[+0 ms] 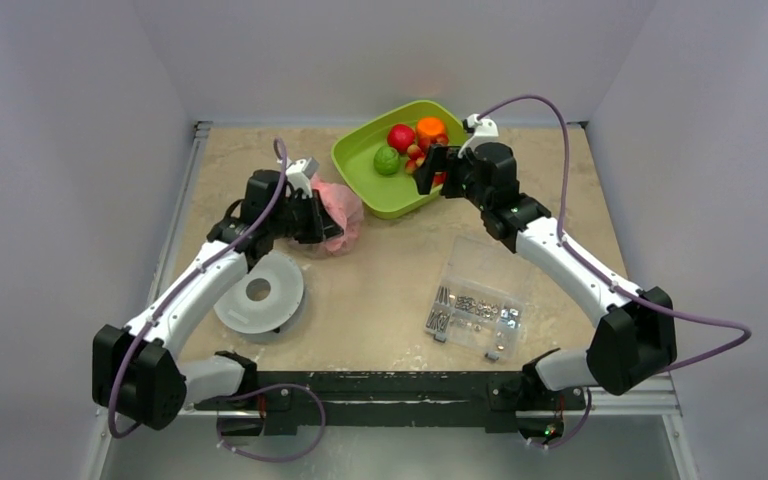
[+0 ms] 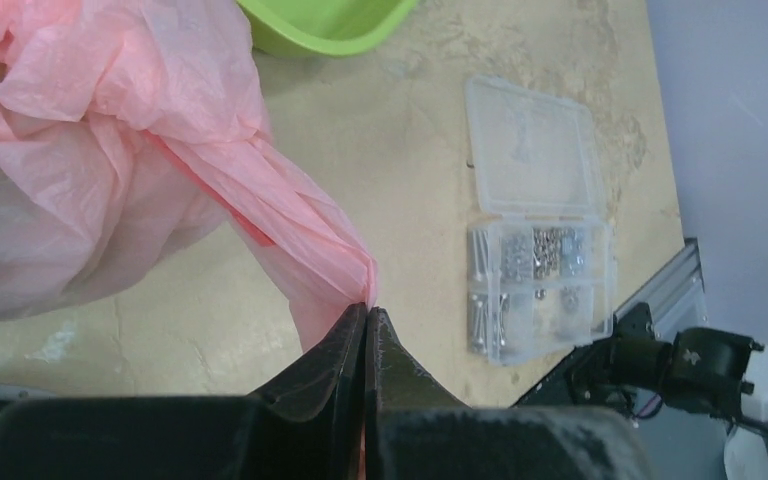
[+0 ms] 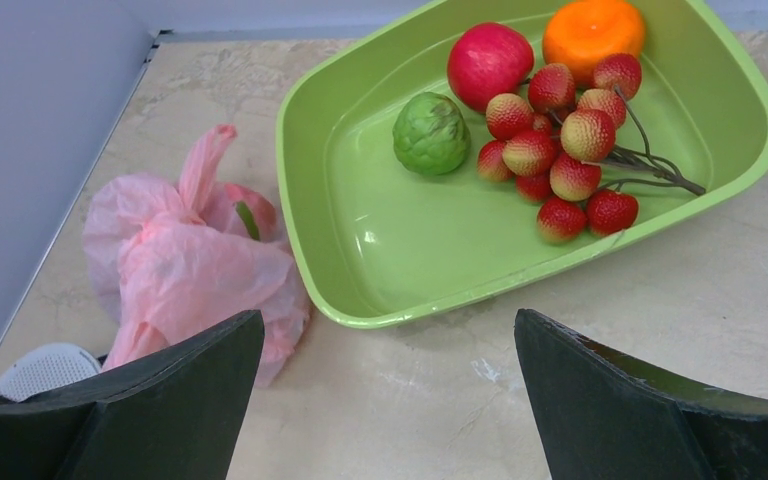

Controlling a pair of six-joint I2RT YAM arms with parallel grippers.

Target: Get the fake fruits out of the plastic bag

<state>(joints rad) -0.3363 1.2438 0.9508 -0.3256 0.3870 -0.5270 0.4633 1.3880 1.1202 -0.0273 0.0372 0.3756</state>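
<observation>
1. The left fingers (image 2: 355, 335), pressed together, pinch a twisted fold of the plastic bag (image 2: 110, 180). The right fingers (image 3: 185, 395) stand wide and empty over the desk (image 1: 380, 290), near the green tray (image 3: 380, 318).
2. The bag sits toward the desk's far left, just beside the tray's left rim, with a reddish shape (image 3: 250, 212) showing through it.
3. Done well, the pinch would lift gently, opening the thin film rather than tearing it.
4. The bag is crinkly, translucent pink and the tray glossy; the tray holds a round apple (image 3: 488, 62), an orange (image 3: 593, 30), a knobbly green fruit (image 3: 430, 132) and a bumpy berry cluster (image 3: 560, 150).
</observation>
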